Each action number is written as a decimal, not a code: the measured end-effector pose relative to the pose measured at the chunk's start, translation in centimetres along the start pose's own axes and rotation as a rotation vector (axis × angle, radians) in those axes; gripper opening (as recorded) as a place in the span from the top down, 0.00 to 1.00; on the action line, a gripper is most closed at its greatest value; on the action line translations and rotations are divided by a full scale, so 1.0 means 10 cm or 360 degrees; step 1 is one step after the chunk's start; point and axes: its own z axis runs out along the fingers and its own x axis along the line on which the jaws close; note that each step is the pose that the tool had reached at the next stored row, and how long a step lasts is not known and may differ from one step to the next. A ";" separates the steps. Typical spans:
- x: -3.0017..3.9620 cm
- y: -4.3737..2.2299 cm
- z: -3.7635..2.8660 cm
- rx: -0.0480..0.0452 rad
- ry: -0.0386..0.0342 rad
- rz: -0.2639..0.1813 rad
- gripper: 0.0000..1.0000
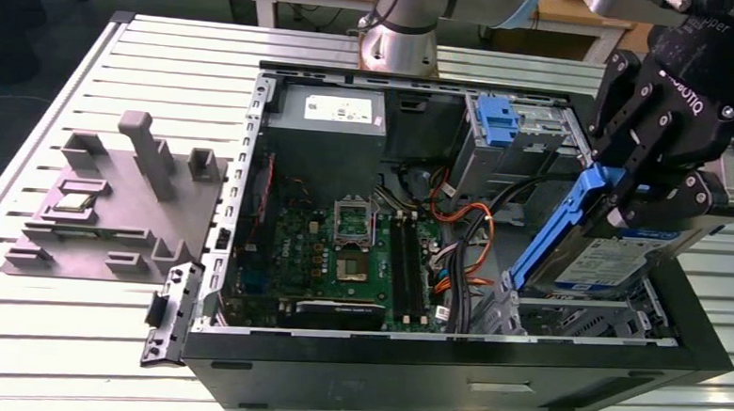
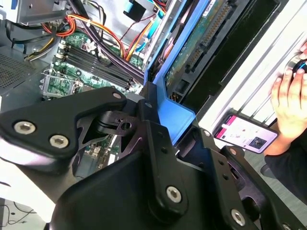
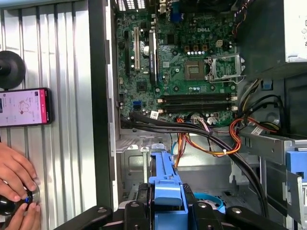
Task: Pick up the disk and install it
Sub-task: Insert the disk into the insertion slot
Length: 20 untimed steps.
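Gripping the flat silver-grey disk [image 1: 609,261] by its blue plastic bracket [image 1: 565,225], the black hand [image 1: 654,197] is closed on it, above the metal drive bay [image 1: 587,316] of the open black computer case [image 1: 458,385]. Recommended: square bracket with bay, avoiding orange cables [image 3: 192,143].

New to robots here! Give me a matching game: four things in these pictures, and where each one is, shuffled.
Things:
1 disk
2 phone
3 grey block
4 green circuit board

Places:
A flat on the floor of the computer case
B held in the gripper
C beside a hand
D on the table, on the exterior view's left of the case

Pairs: 1-B, 2-C, 3-D, 4-A
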 end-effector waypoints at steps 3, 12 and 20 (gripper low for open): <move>0.000 0.000 0.009 0.0000 0.0000 0.0001 0.63; 0.000 0.000 0.010 0.0000 0.0000 0.0001 0.63; -0.001 0.000 0.065 0.0002 0.0001 0.0001 0.56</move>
